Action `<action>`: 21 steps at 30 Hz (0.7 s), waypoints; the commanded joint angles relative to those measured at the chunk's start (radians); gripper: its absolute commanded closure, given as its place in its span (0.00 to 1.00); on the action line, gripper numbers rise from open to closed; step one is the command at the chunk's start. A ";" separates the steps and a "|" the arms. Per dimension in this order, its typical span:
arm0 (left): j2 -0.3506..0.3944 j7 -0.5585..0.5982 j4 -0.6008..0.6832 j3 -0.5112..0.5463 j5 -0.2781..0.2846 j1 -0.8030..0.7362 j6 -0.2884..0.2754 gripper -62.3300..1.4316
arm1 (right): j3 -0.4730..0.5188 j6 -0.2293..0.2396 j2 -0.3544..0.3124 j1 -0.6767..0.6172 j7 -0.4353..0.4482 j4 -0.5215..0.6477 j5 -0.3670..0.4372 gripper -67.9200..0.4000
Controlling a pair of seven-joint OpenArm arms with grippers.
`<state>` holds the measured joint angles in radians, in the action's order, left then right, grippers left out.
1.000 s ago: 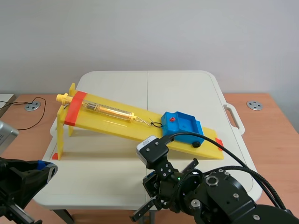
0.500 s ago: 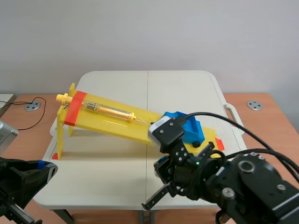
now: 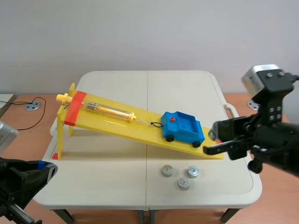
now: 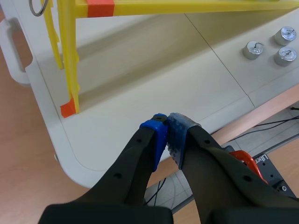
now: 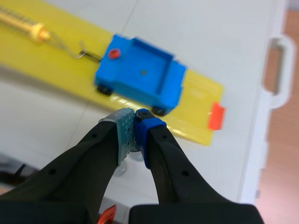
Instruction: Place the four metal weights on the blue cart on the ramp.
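Judging weights dense, stiff, slick; pinch round sides under hook; left claw pressed together, empty, right claw pressed together on a weight's hook.

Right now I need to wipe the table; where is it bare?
Bare: the far side beyond the ramp, and the near-left corner up to the weights. Crowded around the cart and right hand.

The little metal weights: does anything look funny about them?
No. Three weights show, standing upright close together on the table in front of the ramp. A fourth is in the right claw, and the blue cart is empty. Nothing looks tipped or broken.
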<state>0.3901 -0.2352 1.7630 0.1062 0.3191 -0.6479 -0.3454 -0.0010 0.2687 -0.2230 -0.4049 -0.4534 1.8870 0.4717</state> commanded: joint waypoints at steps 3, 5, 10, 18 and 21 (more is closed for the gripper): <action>-0.007 0.094 0.061 0.016 0.062 0.020 -0.036 0.93 | 0.035 -0.014 0.031 0.121 0.119 0.042 0.064 0.98; -0.007 0.095 0.061 0.016 0.062 0.020 -0.036 0.93 | 0.035 -0.014 0.054 0.162 0.121 0.005 0.064 0.98; -0.007 0.095 0.061 0.016 0.062 0.020 -0.036 0.93 | 0.034 -0.003 0.124 0.275 0.123 -0.119 0.064 0.98; -0.007 0.093 0.061 0.016 0.062 0.020 -0.036 0.93 | 0.034 0.039 0.206 0.446 0.130 -0.308 0.052 0.98; -0.007 0.084 0.061 0.016 0.062 0.020 -0.036 0.93 | 0.030 0.058 0.230 0.491 0.129 -0.377 0.052 0.98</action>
<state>0.3901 -0.2356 1.7630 0.1062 0.3191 -0.6479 -0.3454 0.0631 0.2813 0.0124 -0.0128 -0.4538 1.4326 0.4759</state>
